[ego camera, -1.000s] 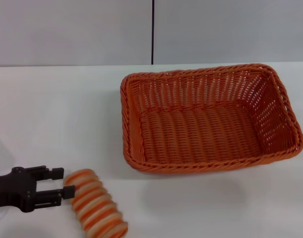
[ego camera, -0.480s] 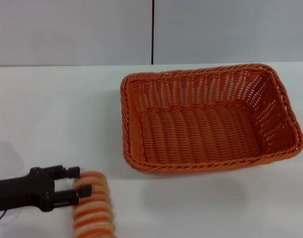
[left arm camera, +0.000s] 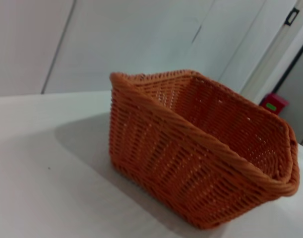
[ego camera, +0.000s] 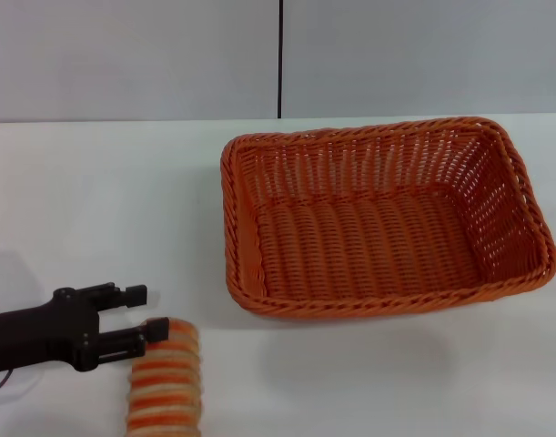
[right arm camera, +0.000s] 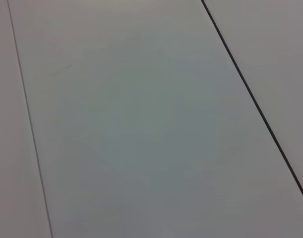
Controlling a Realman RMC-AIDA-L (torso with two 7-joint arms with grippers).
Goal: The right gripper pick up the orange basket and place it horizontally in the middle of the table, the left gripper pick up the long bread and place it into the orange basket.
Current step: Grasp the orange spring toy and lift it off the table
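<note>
Head view: left hand (ego camera: 150, 312) low, level, fingers parted, one tip against long bread (ego camera: 165, 378).

The orange basket (ego camera: 378, 223) in the middle of the tabletop (ego camera: 96, 200) looks like woven wicker or plastic cane, its ribbed weave rough and slightly glossy, with a thick braided rim and open gaps in the side walls. The tabletop is a smooth, matt white surface. At the near left, the long bread (ego camera: 165, 381) has a ridged, matt skin in orange and cream bands, and the left gripper (ego camera: 148, 311) beside it looks like matt black plastic or metal.
</note>
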